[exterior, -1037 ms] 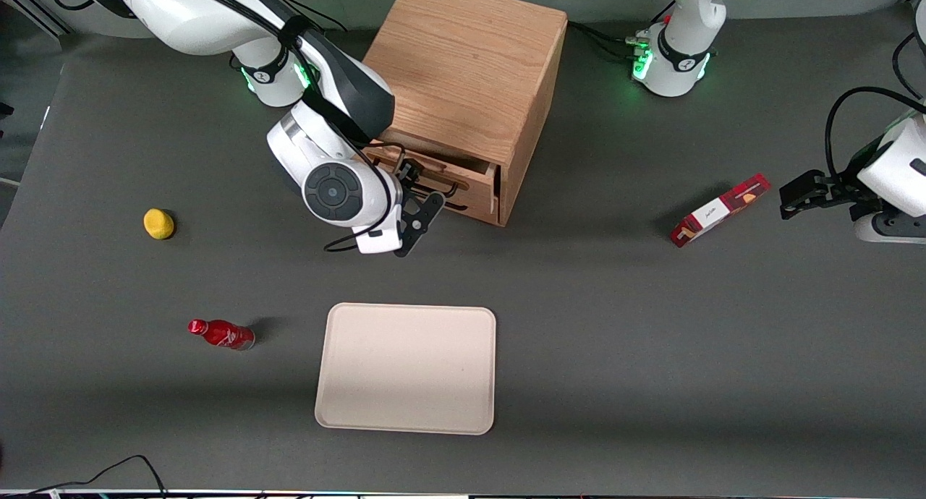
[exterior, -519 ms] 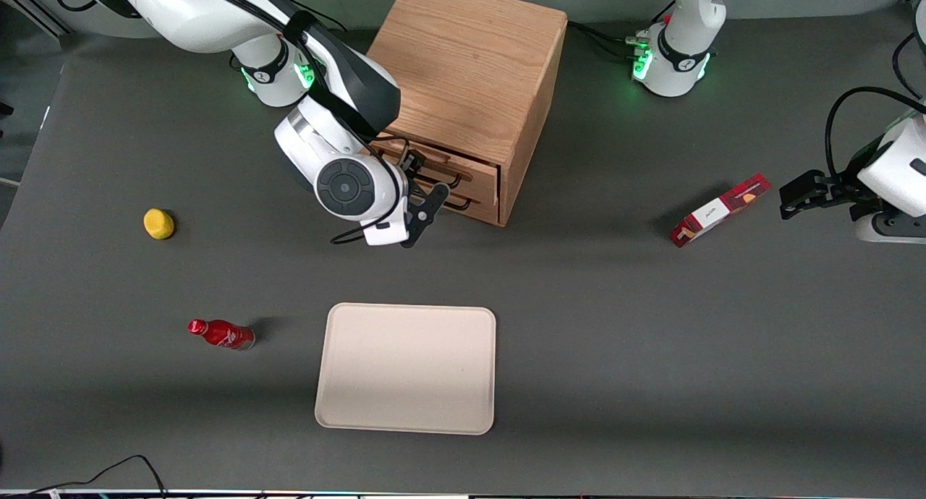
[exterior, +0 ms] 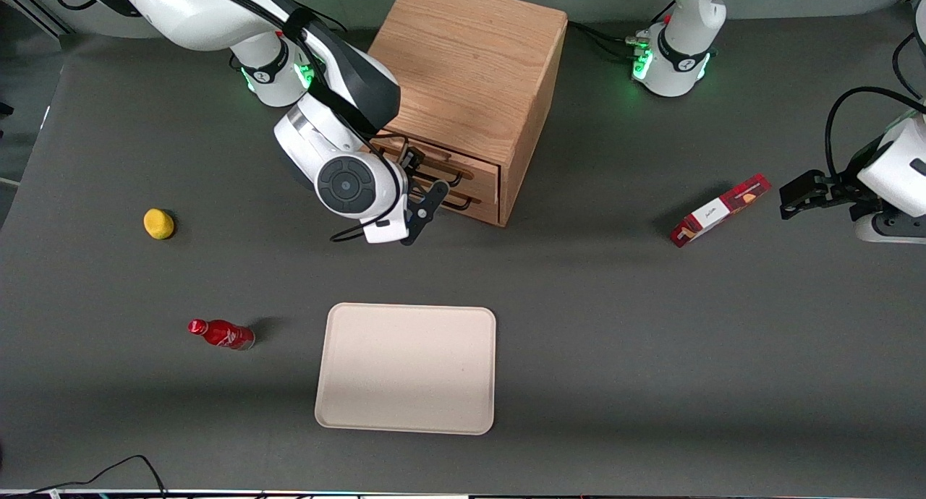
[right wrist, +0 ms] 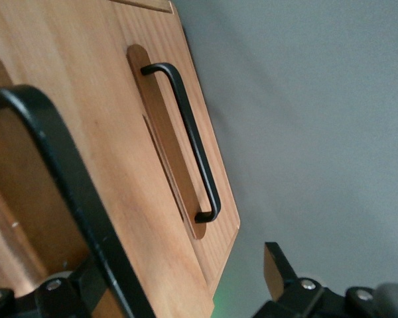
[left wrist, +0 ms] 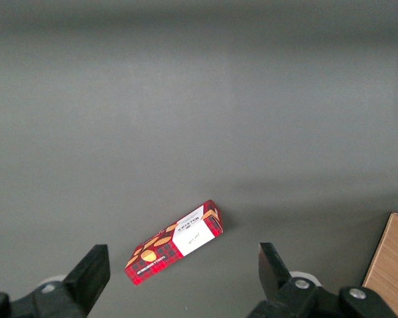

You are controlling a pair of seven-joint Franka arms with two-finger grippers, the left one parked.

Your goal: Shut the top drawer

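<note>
1. The wooden cabinet stands on the grey table, at the part of the table farthest from the front camera, with its drawer fronts facing that camera.
2. The top drawer sits pushed in, its front about level with the cabinet's face and with the lower drawer beneath it.
3. The top drawer's thin black wire handle stands out from a recessed oval in the oak front.
4. The gripper hangs directly in front of the drawer fronts, right up against them at the level of the two handles.
5. The gripper's fingers are spread apart and grasp nothing. In the right wrist view one finger shows clear of the wood, while a black wire handle crosses close before the lens.
6. The same wrist view shows a second black handle mounted on the oak face.
7. A beige tray lies flat on the table, nearer to the front camera than the cabinet.
8. A red bottle lies on its side beside the tray, toward the working arm's end.
9. A yellow lemon rests farther from the front camera than the bottle.
10. A red box lies toward the parked arm's end of the table.
</note>
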